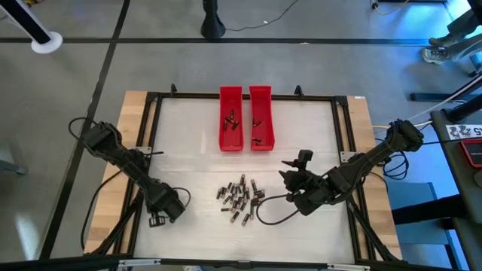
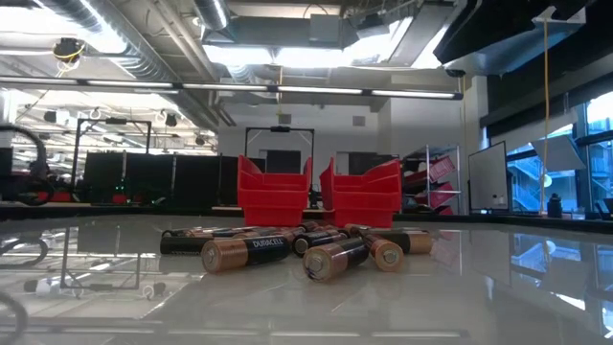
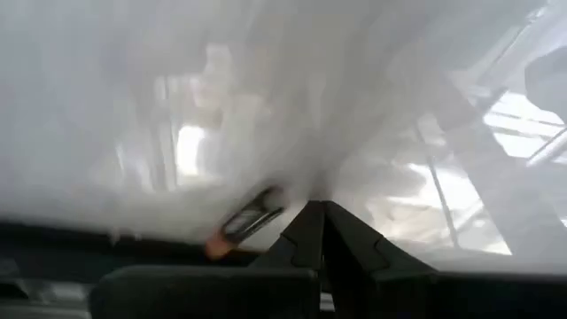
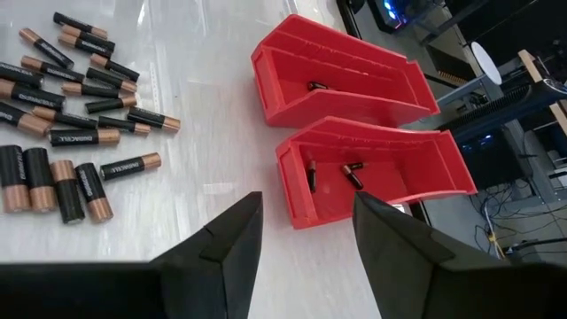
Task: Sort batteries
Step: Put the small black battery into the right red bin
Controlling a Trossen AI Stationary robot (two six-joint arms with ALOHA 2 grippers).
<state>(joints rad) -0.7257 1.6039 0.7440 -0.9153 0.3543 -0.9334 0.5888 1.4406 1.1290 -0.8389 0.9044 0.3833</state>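
On the left side of the table point(image 1: 188, 143) we see the left arm moving low, with the left gripper point(image 1: 158, 220) near the front edge, well apart from the pile. Its fingers point(image 3: 312, 235) are pressed together to one point in the left wrist view, and they hold nothing. In this same view one single battery point(image 3: 246, 217) lies on the white surface just beside the fingertips; we cannot tell if it touches them.

In the middle of the table, near the front, we find the batteries point(image 1: 241, 199) in a loose heap, dark bodies with coppery ends, lying flat and pointing in many directions. From the low view the batteries point(image 2: 287, 251) lie in front of the two red trays. The left red tray point(image 1: 230, 119) and the right red tray point(image 1: 260, 119) stand side by side at the far edge of the table, almost touching. In each tray we see a few batteries already inside.

On the right we see the right gripper point(image 1: 292, 170), raised above the table just right of the heap. Its fingers point(image 4: 232, 232) stand clearly apart with nothing between them. In the right wrist view they point toward the nearer red tray, and the batteries point(image 4: 66, 133) lie to one side.
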